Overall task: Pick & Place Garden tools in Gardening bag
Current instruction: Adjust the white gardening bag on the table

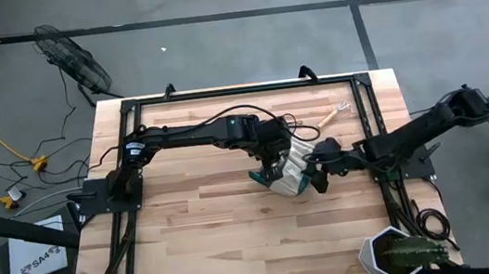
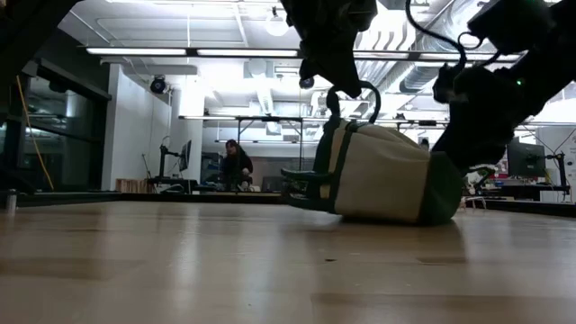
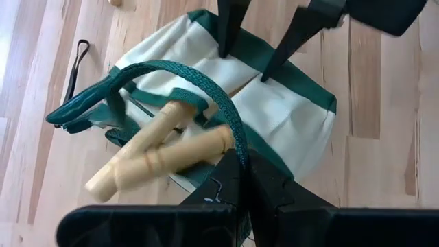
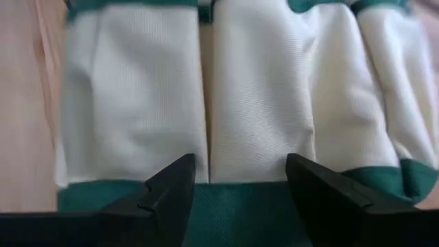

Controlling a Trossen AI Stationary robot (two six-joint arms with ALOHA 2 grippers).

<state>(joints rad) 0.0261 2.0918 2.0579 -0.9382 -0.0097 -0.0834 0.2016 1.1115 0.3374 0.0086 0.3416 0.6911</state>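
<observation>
- Gardening bag (image 1: 290,171) tipped on its side near the middle of the wooden desk (image 1: 218,224), mouth toward the left, green base toward the right.
- Left claw (image 3: 241,180) right over the bag's mouth, fingers pinched narrow on a green loop handle (image 3: 199,86), strap arching up from the bag and running straight into the closed tips.
- Two wooden tool handles (image 3: 161,161) poking out of the open mouth, lying one across the other, pale and turned; metal ends hidden inside the canvas.
- Second loop handle (image 3: 79,113) slack on the desk beside the mouth.
- Right claw (image 4: 240,185) pressed in at the bag's base end, fingers spread wide, one on each side of a pocket seam, tips at the green trim band (image 4: 240,219); nothing clamped between them.
- Side pockets (image 4: 134,96) bulging pale canvas, filling the right wrist view.
- From desk height: bag (image 2: 387,175) lying low, handle lifted above it by the left arm (image 2: 328,36), right arm (image 2: 490,99) bearing down on the green bottom.
- Wooden-handled fork (image 1: 335,115) alone on the desk beyond the bag, toward the far right, well apart from both claws.
- Spiky green plant in a white hexagonal pot (image 1: 399,256) at the near right corner.
- Person (image 2: 236,166) seated far back in the room.
</observation>
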